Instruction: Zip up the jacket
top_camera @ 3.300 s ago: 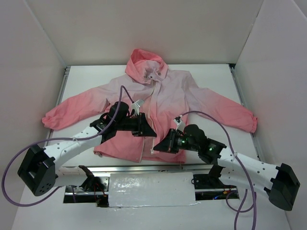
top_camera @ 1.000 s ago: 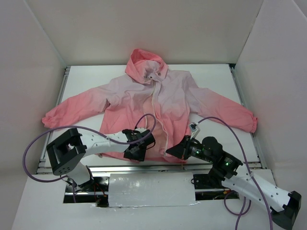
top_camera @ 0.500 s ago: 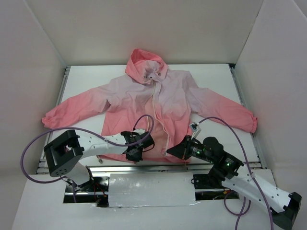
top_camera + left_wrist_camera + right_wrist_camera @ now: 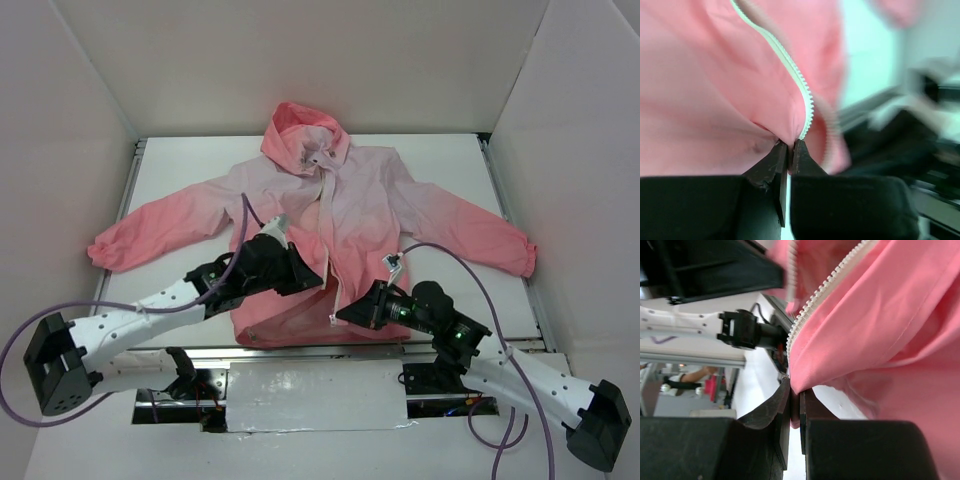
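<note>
Left wrist: left gripper (image 4: 788, 150) pinches a front edge beside the zipper teeth (image 4: 802, 90); right gripper (image 4: 794, 390) clamps the opposite hem corner. Jacket (image 4: 350, 200) lies flat on the table (image 4: 180, 160), hood far. We're at alignment, and next we likely need both halves mated at the bottom.

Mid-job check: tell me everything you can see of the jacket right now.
The jacket lies front up on the white table, sleeves spread, hood at the far end. Thin, smooth fabric fades from pale lilac-pink at the chest to coral at hem, cuffs and hood. Its light zipper runs down the middle; near the hem the teeth rows look apart. The left tool and right tool are each shut on a front edge beside those teeth, bunching the hem.
</note>
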Available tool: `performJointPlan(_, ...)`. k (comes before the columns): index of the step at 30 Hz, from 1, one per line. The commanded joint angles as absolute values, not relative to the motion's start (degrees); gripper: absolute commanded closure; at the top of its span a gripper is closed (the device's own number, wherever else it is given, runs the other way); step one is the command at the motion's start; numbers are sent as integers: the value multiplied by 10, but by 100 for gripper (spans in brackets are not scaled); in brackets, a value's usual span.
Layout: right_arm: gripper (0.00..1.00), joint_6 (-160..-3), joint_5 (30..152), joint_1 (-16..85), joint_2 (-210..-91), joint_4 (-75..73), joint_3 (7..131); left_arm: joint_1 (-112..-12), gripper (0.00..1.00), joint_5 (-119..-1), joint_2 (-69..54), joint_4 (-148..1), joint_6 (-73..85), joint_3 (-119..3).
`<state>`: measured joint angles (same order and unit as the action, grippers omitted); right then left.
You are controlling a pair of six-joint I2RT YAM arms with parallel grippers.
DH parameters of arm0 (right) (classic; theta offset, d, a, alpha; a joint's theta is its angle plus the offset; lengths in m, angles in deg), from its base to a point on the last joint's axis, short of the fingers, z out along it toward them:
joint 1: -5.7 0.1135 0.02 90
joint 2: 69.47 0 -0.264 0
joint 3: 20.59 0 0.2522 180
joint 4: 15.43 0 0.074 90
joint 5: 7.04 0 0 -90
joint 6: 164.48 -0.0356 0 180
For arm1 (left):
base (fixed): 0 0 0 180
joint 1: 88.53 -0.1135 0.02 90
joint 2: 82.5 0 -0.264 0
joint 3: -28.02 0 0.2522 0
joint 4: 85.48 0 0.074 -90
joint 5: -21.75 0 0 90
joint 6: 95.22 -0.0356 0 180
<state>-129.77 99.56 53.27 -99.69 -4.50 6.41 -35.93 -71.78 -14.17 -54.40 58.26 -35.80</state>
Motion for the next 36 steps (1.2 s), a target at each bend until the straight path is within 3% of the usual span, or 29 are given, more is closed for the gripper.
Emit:
performJointPlan(1,100,-1324,1002,529,-988,-185,45,-365,100,-657,-178,-753,632,-296)
performJointPlan(7,100,-1331,1005,528,-979,-278,22,-365,100,-642,-240,-939,698,-177)
performJointPlan(22,100,-1314,989,512,-950,-374,-15,-365,100,-660,-303,-1145,799,-39)
performJointPlan(36,100,-1328,976,505,-998,-398,-8,-366,100,-647,-303,-1156,796,-48)
